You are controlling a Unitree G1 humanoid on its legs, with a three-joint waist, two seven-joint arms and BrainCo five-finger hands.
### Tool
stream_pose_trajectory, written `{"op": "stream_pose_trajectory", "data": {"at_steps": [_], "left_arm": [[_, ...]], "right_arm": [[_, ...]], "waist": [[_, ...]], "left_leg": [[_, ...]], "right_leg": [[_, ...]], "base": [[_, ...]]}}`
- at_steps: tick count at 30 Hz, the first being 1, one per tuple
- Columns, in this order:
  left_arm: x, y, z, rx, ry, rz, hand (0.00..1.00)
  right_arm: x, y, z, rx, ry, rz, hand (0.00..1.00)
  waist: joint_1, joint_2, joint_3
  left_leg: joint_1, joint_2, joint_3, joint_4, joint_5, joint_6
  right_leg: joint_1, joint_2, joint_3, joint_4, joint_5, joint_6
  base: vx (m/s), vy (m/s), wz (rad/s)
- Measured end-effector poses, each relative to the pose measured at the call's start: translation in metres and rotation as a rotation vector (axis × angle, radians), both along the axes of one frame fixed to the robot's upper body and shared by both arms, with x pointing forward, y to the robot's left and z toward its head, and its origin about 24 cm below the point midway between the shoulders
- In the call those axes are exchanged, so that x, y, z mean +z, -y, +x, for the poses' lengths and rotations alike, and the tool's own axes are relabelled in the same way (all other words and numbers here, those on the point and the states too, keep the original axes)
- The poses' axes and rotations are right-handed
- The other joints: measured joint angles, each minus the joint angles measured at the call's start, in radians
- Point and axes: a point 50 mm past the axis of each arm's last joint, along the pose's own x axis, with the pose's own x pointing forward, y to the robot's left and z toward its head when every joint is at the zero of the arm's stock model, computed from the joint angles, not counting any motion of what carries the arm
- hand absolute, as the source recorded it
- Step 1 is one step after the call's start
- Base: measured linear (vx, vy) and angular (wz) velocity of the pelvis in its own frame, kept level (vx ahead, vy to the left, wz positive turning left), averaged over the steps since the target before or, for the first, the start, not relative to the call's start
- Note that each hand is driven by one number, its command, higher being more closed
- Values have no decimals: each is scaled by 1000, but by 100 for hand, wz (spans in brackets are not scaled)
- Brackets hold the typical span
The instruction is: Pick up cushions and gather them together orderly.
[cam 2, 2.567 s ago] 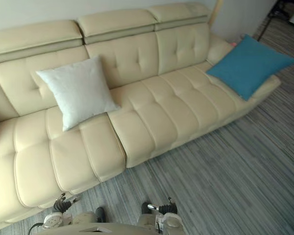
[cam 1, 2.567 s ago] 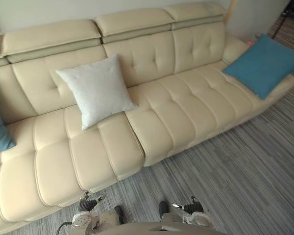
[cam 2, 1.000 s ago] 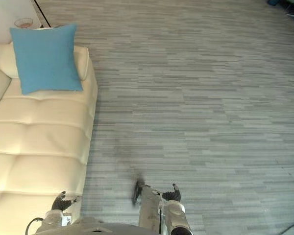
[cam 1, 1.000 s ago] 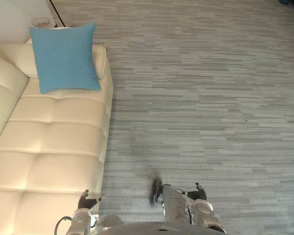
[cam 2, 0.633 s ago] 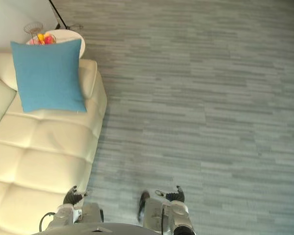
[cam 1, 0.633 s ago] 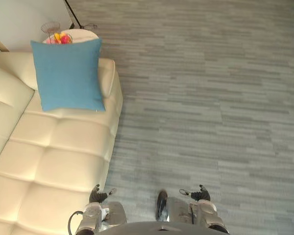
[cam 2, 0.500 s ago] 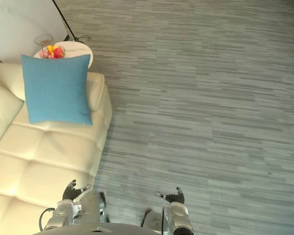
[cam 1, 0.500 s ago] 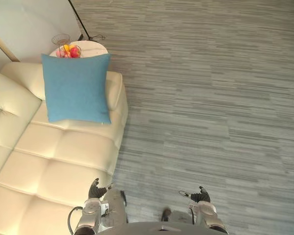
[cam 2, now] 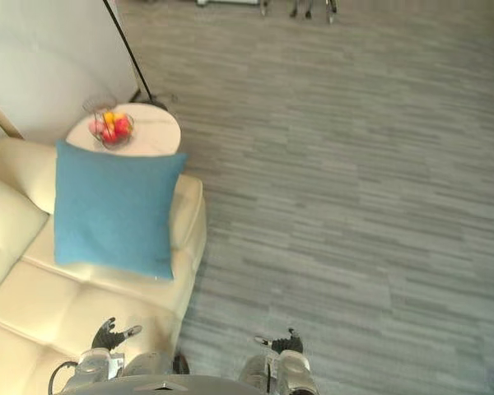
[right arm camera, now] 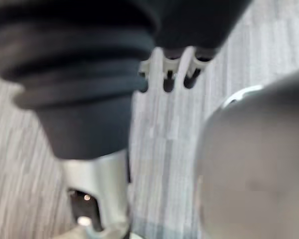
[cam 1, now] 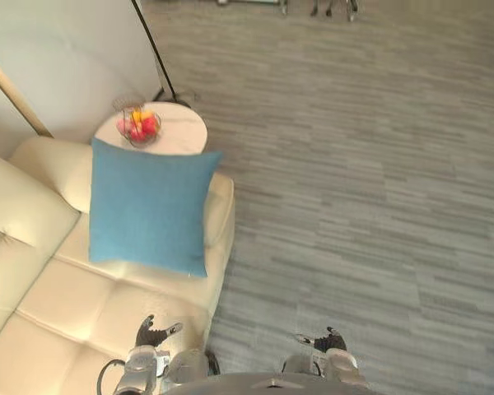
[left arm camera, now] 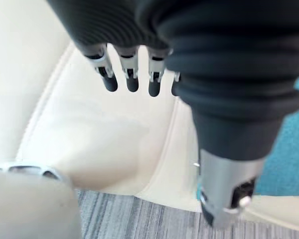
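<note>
Left hand and right hand hang low and empty, fingers loosely spread. The cushion leans on the sofa arm, just beside a side table bearing a bowl. A careless swing there could topple the bowl. Open floor on the right gives room for stepping.

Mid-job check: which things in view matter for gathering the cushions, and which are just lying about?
For the job: blue cushion, leaning on the sofa at its end; left hand and right hand, both low and empty.
Lying about: round side table, wire bowl on it, black pole beside it.
</note>
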Motion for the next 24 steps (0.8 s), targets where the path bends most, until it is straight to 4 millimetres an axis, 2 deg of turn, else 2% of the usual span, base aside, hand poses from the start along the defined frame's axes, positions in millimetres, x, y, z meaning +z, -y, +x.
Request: {"op": "stream_pose_trajectory", "data": {"at_steps": [1, 2, 3, 4, 5, 6, 7, 8, 9, 10, 12, 13, 15, 17, 19, 20, 21, 24], "left_arm": [[0, 0, -1, 1, -2, 0, 0], [0, 1, 1, -2, 3, -2, 0], [0, 0, 1, -2, 4, 1, 0], [1, -1, 1, -3, 4, 4, 0], [0, -2, 2, -3, 3, 7, 0], [1, 4, 7, -21, 10, -4, 0], [0, 7, 7, -20, 10, -9, 0], [0, 9, 7, -17, 10, -12, 0], [1, 10, 8, -14, 18, -13, 0], [2, 13, 13, -13, 31, -19, 0], [4, 8, 15, 22, 45, -10, 0], [8, 12, 27, 41, 80, -32, 0], [10, 18, 32, 22, 101, -42, 0], [9, 23, 30, 15, 95, -57, 0], [10, 24, 33, 8, 104, -60, 0], [10, 24, 32, 6, 102, -57, 0], [8, 20, 29, 5, 88, -48, 0], [5, 13, 20, 9, 57, -34, 0]], "right_arm": [[1, 0, 2, 2, 10, -4, 0], [2, 0, 3, 3, 16, -4, 0], [2, -2, 3, 2, 18, 1, 0], [1, -2, 3, 1, 16, 4, 0], [-2, 0, -4, -13, -9, 4, 0], [-2, 8, -6, -52, -15, -2, 0], [-1, 13, -8, -68, -17, -11, 0], [0, 17, -6, -91, -5, -12, 0], [0, 18, -11, -95, -17, -15, 0], [0, 19, -12, -95, -15, -17, 0], [4, 15, -9, -84, 24, -18, 0], [6, 17, -2, -82, 44, -25, 0], [7, 16, -1, -85, 50, -20, 0], [6, 13, -1, -107, 56, 1, 0], [8, 12, 3, -109, 74, 3, 0], [9, 8, 6, -109, 89, 13, 0], [7, 1, 4, -116, 81, 37, 0], [5, -1, 1, -117, 68, 43, 0]], "waist": [[-6, -9, 3], [-10, -6, 2], [-14, -13, 4], [-16, -23, 6], [-17, -40, 10], [1, -11, 5], [-2, 0, 15], [-11, 5, 20], [-23, 1, 23], [-31, 1, 24], [-31, -19, 35], [-29, 11, 56], [-15, 17, 57], [-19, 28, 51], [-16, 30, 48], [-15, 21, 49], [-13, 17, 49], [-18, 4, 48]], "left_leg": [[16, 8, -37, -12, -4, -17], [18, 22, -79, -12, -9, -40], [17, 32, -130, -16, -13, -74], [16, 31, -151, -19, -14, -84], [17, 39, -221, -45, -12, -114], [16, 53, -274, -98, 37, -124], [16, 69, -299, -121, 61, -150], [14, 77, -331, -138, 79, -170], [5, 83, -341, -138, 122, -164], [-1, 92, -347, -122, 134, -159], [-103, 114, -300, 33, 119, -182], [-205, 167, -232, 175, 103, -189], [-243, 180, -115, 210, 102, -189], [-234, 181, 55, 146, 126, -153], [-217, 165, 110, 68, 141, -136], [-212, 147, 123, 20, 168, -125], [-187, 115, 122, -87, 230, -114], [-132, 90, 124, -145, 249, -109]], "right_leg": [[-27, 14, -6, -109, -19, 3], [-44, 45, 24, -263, -13, 9], [-45, 78, 108, -460, 26, 27], [-43, 85, 145, -524, 60, 31], [-28, 112, 157, -552, 131, 40], [-21, 135, 121, -534, 89, 42], [-22, 139, 105, -474, 71, 36], [-37, 146, 136, -415, 58, 29], [-56, 143, 130, -322, 45, 12], [-74, 137, 116, -270, 44, 1], [-30, 119, 93, -435, -12, -23], [-4, 132, 14, -425, -2, -48], [18, 126, -32, -433, -4, -53], [50, 120, -86, -447, -6, -54], [49, 109, -91, -474, -6, -52], [47, 102, -99, -506, 0, -44], [68, 108, -109, -587, 50, -34], [109, 100, -109, -609, 67, -26]], "base": [[319, -349, 107], [326, -451, 121], [282, -420, 109], [255, -358, 129], [335, -378, 118], [367, -420, 137], [343, -387, 121], [256, -287, 148], [197, -219, 139], [209, -256, 184], [134, -265, 166], [114, -297, 126], [101, -204, 94], [75, -49, 74], [51, 26, 43], [59, 72, 38], [40, 49, 28], [29, 65, 8]]}}
